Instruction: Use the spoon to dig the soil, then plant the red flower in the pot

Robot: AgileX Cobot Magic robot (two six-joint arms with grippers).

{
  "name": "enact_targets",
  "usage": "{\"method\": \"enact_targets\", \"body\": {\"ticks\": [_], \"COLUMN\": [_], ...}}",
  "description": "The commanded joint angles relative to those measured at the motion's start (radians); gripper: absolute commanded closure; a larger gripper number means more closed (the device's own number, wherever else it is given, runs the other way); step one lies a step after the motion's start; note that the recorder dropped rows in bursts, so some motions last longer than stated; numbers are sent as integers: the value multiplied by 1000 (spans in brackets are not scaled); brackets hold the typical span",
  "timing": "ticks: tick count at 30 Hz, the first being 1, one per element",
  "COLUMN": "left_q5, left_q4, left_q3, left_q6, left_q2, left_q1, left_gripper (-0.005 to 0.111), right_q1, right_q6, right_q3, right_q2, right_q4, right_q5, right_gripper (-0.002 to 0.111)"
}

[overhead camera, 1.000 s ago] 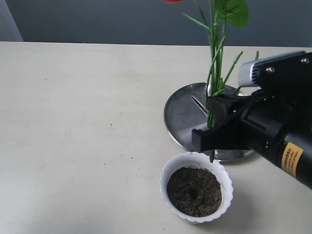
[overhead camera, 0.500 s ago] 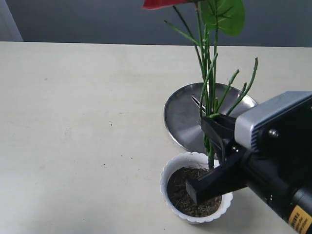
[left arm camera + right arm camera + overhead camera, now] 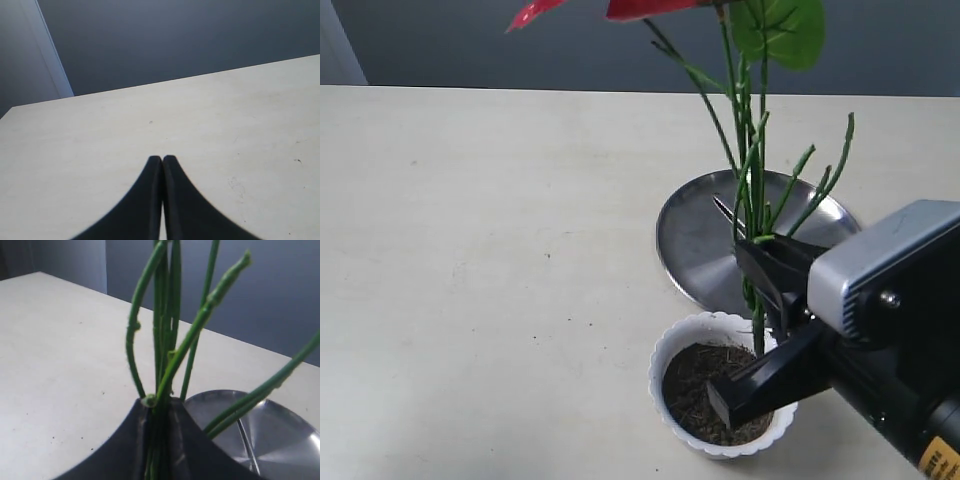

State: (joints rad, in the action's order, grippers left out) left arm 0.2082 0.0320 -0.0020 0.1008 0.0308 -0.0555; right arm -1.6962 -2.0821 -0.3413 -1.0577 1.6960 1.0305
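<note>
My right gripper [image 3: 760,300] is shut on the bundled green stems [image 3: 162,365] of the red flower [image 3: 640,8], which it holds upright just above the back rim of the white scalloped pot [image 3: 665,358]. The stem ends hang over the dark soil [image 3: 700,392], partly hidden by a finger. Red blooms and a green leaf [image 3: 780,30] reach the top edge of the exterior view. The spoon [image 3: 728,214] lies in the steel plate [image 3: 695,240]; its handle [image 3: 248,447] also shows in the right wrist view. My left gripper [image 3: 162,160] is shut and empty over bare table.
The steel plate [image 3: 280,425] sits directly behind the pot, touching or nearly touching it. The cream table [image 3: 480,250] stretches to the left. A dark wall lies beyond the table's far edge.
My right gripper has carried the flower forward from over the plate to over the pot. The blooms have come further into view.
</note>
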Motion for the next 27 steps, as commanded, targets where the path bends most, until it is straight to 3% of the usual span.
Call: {"method": "enact_targets", "body": {"ticks": [1, 11, 18, 22, 27], "left_q5": [-7, -7, -7, -7, -7], "left_q4": [-1, -1, -1, -1, -1], "left_q3": [2, 2, 2, 2, 2], "left_q6": [-2, -2, -2, -2, -2], "left_q2": [-7, -7, -7, -7, -7], "left_q1": [3, 3, 3, 3, 3], "left_gripper": [106, 106, 106, 106, 106], "right_q1": [-3, -3, 8, 128, 365], "right_q6": [-34, -34, -34, -34, 65], "right_q3": [8, 16, -66, -122, -206], "right_q2": [5, 5, 6, 8, 6], "right_q4": [-18, 34, 48, 48, 48], "right_q5": [-30, -19, 191, 149, -238], "right_gripper": [109, 109, 109, 109, 109]}}
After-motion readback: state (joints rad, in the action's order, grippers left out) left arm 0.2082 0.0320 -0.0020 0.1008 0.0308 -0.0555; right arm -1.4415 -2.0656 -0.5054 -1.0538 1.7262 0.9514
